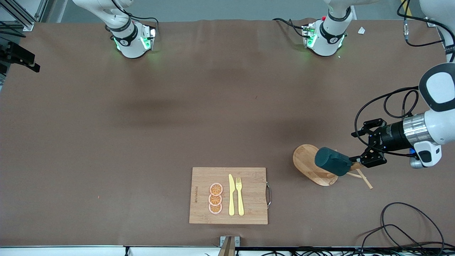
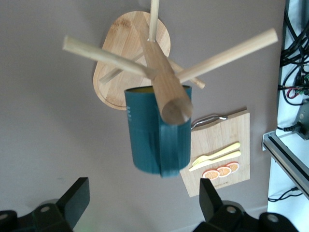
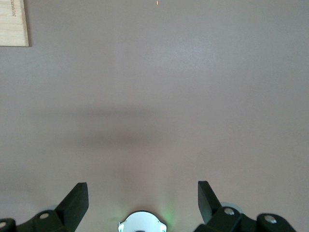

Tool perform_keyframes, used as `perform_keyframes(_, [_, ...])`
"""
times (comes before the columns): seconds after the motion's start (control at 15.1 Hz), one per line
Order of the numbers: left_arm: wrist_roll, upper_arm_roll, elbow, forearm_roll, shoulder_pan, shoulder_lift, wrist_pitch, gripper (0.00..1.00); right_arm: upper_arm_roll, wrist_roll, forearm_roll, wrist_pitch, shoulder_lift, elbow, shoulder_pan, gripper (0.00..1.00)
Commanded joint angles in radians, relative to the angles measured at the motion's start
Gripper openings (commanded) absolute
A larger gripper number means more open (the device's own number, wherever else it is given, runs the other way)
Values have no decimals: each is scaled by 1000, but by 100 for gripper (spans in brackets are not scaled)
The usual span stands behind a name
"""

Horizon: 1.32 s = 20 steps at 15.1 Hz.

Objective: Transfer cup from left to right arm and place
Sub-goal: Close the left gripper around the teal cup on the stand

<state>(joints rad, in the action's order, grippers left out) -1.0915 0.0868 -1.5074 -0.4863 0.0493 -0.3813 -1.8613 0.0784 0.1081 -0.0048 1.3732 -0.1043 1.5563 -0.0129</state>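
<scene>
The dark teal cup point(image 1: 332, 161) hangs tilted on a peg of the wooden rack point(image 1: 310, 164), toward the left arm's end of the table. In the left wrist view the cup point(image 2: 154, 130) hangs beside the thick post point(image 2: 170, 94) with its yellowish inside just showing. My left gripper point(image 1: 353, 146) is open and empty beside the cup, a short gap from it; its fingers point(image 2: 77, 198) stand wide apart with the cup between and ahead of them. My right gripper point(image 3: 143, 198) is open and empty, high over bare table by its own base, at the far left edge of the front view.
A wooden cutting board point(image 1: 249, 195) with a yellow knife point(image 1: 231, 195), a yellow fork point(image 1: 240, 195) and orange slices point(image 1: 215, 198) lies near the front edge. Thin rack pegs point(image 1: 364, 178) stick out beside the cup. Loose cables point(image 1: 408, 227) lie at the front corner.
</scene>
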Motion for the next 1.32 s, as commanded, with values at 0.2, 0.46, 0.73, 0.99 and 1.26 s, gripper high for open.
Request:
perform_keyframes(0.2, [-1, 1, 6, -11, -11, -51, -59, 100, -6, -2, 0, 0, -29, 24, -5, 100])
perform_keyframes(0.46, [-10, 7, 6, -14, -15, -74, -82, 100, -6, -2, 0, 1, -28, 24, -5, 100])
perform_keyframes(0.73, [-11, 10, 6, -15, -16, -91, -91, 100, -6, -2, 0, 1, -29, 24, -5, 100])
perform_keyframes(0.99, [-14, 13, 6, -17, -25, -105, -105, 100, -6, -2, 0, 0, -29, 24, -5, 100])
perform_keyframes(1.26, [-18, 13, 4, -17, -37, -116, -121, 100, -6, -2, 0, 0, -29, 25, -5, 100])
